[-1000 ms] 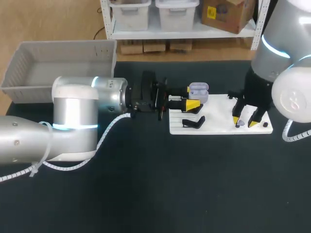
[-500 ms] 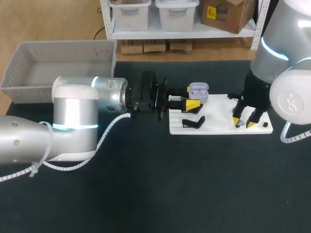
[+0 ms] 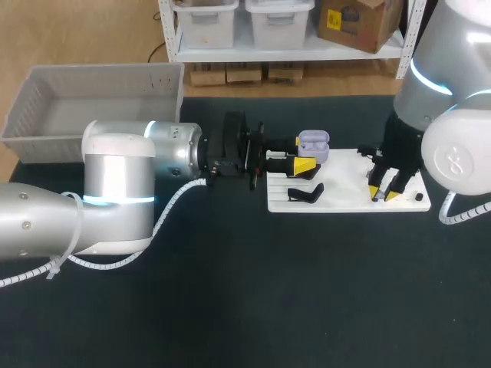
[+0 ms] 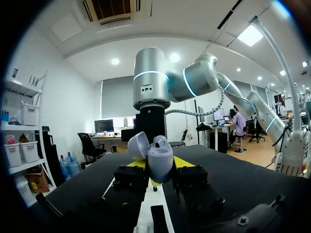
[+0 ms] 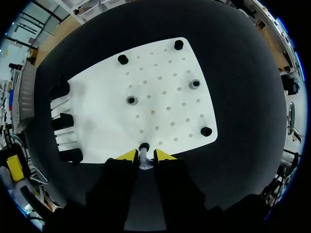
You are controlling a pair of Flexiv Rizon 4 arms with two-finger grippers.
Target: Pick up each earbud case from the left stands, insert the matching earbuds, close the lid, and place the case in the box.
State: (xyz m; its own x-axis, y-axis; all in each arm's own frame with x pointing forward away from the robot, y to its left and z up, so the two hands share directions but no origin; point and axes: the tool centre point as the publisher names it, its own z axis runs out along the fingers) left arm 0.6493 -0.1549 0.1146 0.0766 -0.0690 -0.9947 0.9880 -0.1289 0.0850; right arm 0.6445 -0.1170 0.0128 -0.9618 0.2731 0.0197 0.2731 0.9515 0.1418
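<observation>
Right jaws have edged leftward, clamping a small earbud (image 5: 144, 148).

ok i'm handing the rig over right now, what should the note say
Left gripper shut on the earbud case, lid open, held at the white board's edge.
Right gripper shut on an earbud over the board.
Done: case picked up.
Left: insert the earbud, close the lid, place the case in the box, which holds no case yet.
</observation>
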